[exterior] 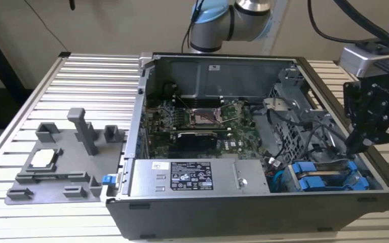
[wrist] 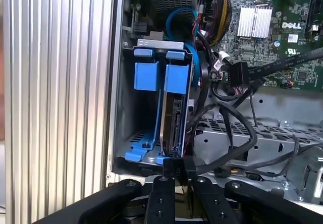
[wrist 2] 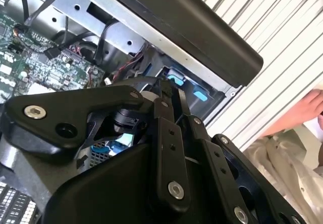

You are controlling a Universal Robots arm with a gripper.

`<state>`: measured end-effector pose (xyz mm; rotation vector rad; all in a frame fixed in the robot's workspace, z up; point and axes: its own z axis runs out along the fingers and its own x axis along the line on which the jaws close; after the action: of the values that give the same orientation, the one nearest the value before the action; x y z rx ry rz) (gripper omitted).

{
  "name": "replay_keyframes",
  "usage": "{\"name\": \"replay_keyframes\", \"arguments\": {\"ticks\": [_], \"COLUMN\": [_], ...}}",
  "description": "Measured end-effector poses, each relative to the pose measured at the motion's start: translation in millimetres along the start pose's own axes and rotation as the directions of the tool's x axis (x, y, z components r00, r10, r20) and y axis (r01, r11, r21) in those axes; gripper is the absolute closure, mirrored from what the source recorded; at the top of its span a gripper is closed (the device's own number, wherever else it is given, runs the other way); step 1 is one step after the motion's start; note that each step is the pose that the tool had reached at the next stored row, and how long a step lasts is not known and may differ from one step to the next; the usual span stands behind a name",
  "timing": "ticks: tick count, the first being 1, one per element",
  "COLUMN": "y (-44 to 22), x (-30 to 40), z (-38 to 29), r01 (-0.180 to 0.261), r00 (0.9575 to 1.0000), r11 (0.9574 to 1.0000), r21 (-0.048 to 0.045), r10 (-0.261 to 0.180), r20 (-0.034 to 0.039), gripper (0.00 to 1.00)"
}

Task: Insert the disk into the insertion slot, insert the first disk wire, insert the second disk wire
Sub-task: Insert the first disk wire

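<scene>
Exterior view: gripper (exterior: 358, 146) above the blue carrier fronts (exterior: 316, 182), on the exterior view's right. Second wrist view: fingers (wrist 2: 164, 128) close together. First wrist view: disk (wrist: 174, 120) seated on edge in its slot, long axis running straight away from the gripper, which pinches a black wire plug (wrist: 177, 164) at its near end.

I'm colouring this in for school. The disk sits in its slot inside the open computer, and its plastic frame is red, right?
Not quite. The disk does sit in its slot inside the open computer, but its plastic frame is bright blue, not red. The first wrist view shows it.
</scene>
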<state>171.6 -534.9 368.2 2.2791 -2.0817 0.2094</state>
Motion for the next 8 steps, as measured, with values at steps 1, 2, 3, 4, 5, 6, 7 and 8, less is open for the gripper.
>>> {"name": "replay_keyframes", "arguments": {"ticks": [1,2,3,4,5,6,7,8], "y": [1.6,3.2,4.8,6.4,7.9,9.4,11.0,12.3], "x": [0.8,1.7,2.6,3.3,4.1,5.0,6.0,7.0], "z": [0.2,0.2,0.4,0.5,0.6,0.7,0.9,1.0], "r01": [0.0,0.0,-0.001,-0.001,-0.001,-0.001,-0.001,-0.001], "r00": [1.0,1.0,1.0,1.0,1.0,1.0,1.0,1.0], "r11": [1.0,1.0,1.0,1.0,1.0,1.0,1.0,1.0], "r21": [0.0,0.0,-0.0001,-0.0001,-0.0001,-0.0001,-0.0002,-0.0002], "r10": [0.0,0.0,0.001,0.001,0.001,0.001,0.001,0.001], "r20": [0.0001,0.0,0.0,0.0,0.0,0.0,0.0001,0.0], "gripper": [0.81,0.81,0.81,0.81,0.81,0.81,0.81,0.81]}}
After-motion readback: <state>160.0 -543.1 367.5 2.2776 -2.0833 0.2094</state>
